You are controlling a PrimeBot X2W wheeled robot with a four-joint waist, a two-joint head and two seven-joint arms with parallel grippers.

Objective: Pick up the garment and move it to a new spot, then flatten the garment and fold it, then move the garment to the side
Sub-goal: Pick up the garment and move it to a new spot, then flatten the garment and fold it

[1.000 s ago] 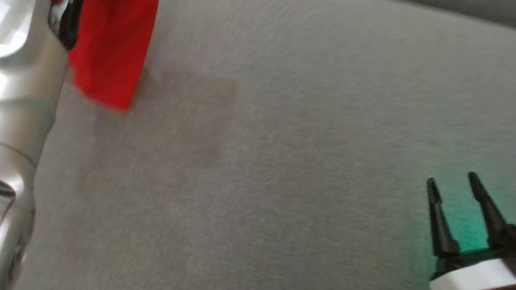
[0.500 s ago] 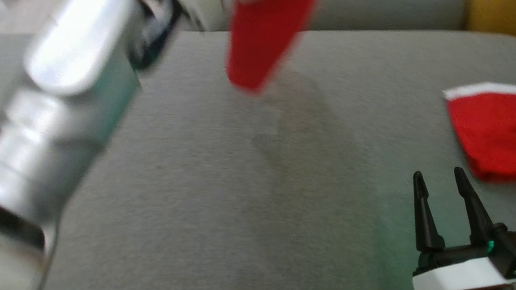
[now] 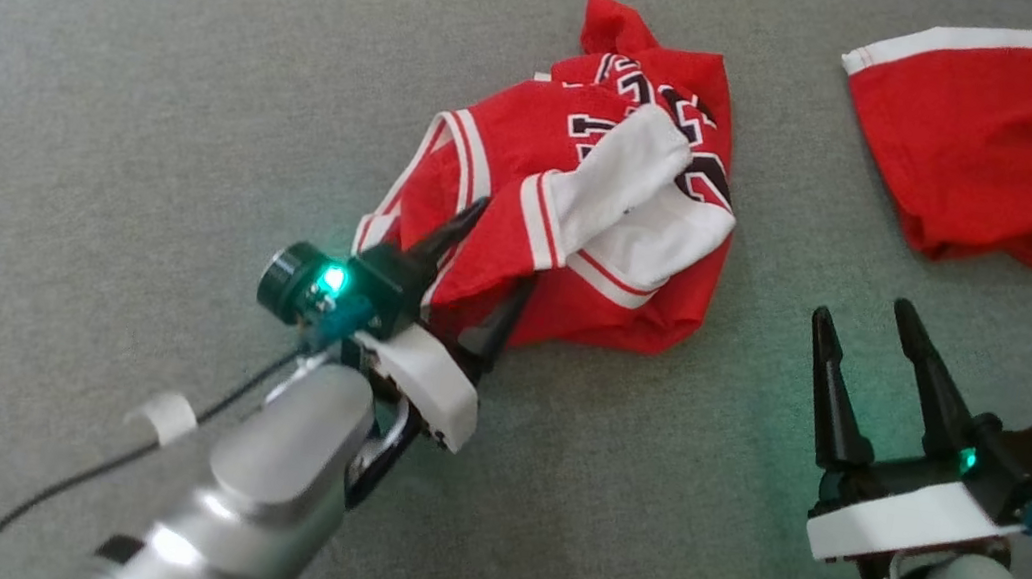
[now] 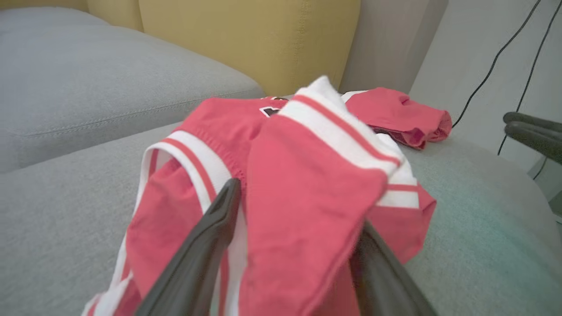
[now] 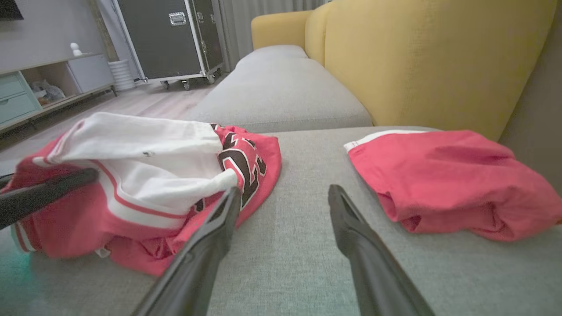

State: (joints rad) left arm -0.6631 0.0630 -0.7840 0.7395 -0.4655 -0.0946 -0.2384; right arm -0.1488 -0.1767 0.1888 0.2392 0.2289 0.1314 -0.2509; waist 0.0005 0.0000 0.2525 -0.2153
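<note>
The left end effector point(image 3: 499, 249), fingers spread apart, straddles the near-left edge of the crumpled red jersey point(image 3: 610, 192) without pinching it. The heap lies on the grey sofa cushion point(image 3: 145, 126), stretching from those fingers away and to the right. The right end effector point(image 3: 861, 313), also spread wide and holding nothing, hovers off the jersey's near-right side, clear of the cloth, with the red shorts point(image 3: 991, 144) farther out — so the left arm looks better placed to start the flattening.
</note>
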